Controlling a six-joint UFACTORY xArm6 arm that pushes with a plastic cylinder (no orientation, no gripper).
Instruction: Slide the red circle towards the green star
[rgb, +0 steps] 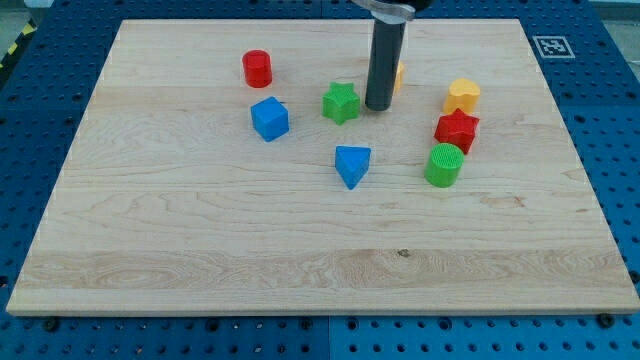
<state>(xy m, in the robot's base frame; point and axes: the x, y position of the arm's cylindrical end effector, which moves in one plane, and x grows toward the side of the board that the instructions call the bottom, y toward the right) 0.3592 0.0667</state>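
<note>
Tip parked beside the green star, red circle waiting up the board.

My tip (378, 107) stands bare, touching nothing, just at 3 o'clock of the green star (341, 102). The red circle (257, 68) lies well apart at its 10 o'clock, with the blue cube (269, 118) below.

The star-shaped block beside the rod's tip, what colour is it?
Green star-shaped block, clearest in the camera view.
</note>
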